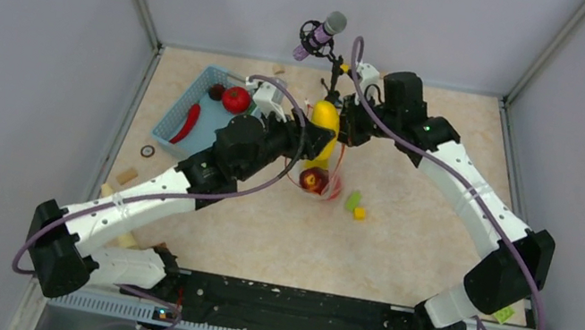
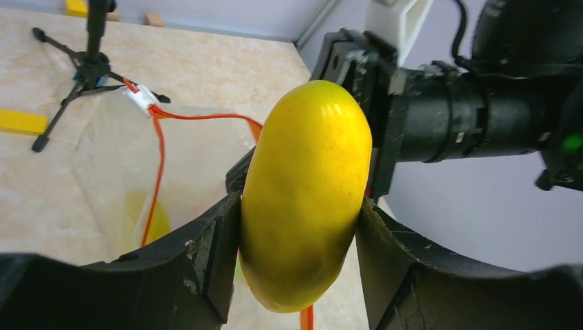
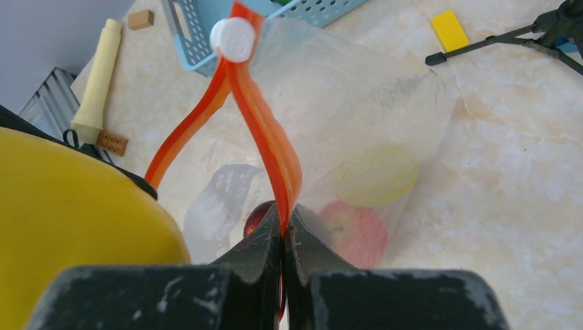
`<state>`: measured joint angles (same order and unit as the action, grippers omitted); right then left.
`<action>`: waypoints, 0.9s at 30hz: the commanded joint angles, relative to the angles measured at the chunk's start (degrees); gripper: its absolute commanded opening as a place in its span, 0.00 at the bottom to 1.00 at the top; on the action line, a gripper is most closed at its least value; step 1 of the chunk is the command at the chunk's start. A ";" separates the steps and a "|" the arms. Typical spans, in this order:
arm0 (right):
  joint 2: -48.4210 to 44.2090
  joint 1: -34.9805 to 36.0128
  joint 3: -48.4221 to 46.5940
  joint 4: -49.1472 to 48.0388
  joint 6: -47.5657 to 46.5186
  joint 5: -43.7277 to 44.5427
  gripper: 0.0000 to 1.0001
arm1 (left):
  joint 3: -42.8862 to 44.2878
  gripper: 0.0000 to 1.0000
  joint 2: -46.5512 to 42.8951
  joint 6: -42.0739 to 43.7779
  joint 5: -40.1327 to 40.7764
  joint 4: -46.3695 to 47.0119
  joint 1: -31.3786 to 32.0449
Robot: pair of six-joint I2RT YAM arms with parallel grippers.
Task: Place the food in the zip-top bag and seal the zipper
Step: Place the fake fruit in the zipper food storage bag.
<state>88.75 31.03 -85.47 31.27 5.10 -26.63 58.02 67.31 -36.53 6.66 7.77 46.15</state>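
My left gripper (image 2: 299,227) is shut on the yellow fruit (image 2: 306,192) and holds it upright next to the open mouth of the clear zip-top bag (image 2: 196,161). My right gripper (image 3: 283,230) is shut on the orange-red zipper (image 3: 271,148) and holds the bag (image 3: 371,117) up. Its white slider (image 3: 234,38) sits at the far end. A red round fruit (image 3: 357,230) and a pale yellow piece (image 3: 377,175) lie inside the bag. In the top view the yellow fruit (image 1: 326,121) is between both grippers, above the bag's contents (image 1: 313,180).
A light-blue basket (image 1: 212,76) at the back left holds a red tomato (image 1: 236,99), a red chili (image 1: 187,124) and a dark piece (image 1: 216,91). Small green (image 1: 352,200) and yellow (image 1: 359,213) blocks lie right of the bag. A microphone tripod (image 1: 321,36) stands at the back.
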 commanded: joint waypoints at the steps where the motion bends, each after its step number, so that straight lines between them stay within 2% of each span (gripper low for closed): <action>1: -3.18 0.86 0.17 -4.41 2.03 -0.27 0.00 | -1.28 0.17 -1.84 1.56 13.91 4.03 2.35; 11: -3.87 0.71 0.48 -4.41 2.49 1.32 0.00 | 3.95 0.26 3.28 1.40 14.49 -1.63 3.10; 18: -3.75 0.33 0.56 -4.47 3.16 1.67 0.00 | 1.68 0.48 2.17 1.62 17.08 1.05 4.18; 19: -3.78 0.28 0.49 -4.46 3.19 1.79 0.00 | 1.04 0.58 1.82 1.84 17.76 1.76 4.22; 22: -3.44 0.10 0.48 -4.71 3.40 2.17 0.00 | -0.32 0.74 1.00 2.64 17.24 3.96 4.37; 27: -2.97 -0.22 0.21 -4.69 3.51 1.97 0.00 | 0.05 0.90 1.27 3.43 16.35 4.07 4.47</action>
<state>87.72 30.96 -84.75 29.30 7.79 -24.64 57.95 70.00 -34.46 22.61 7.77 50.33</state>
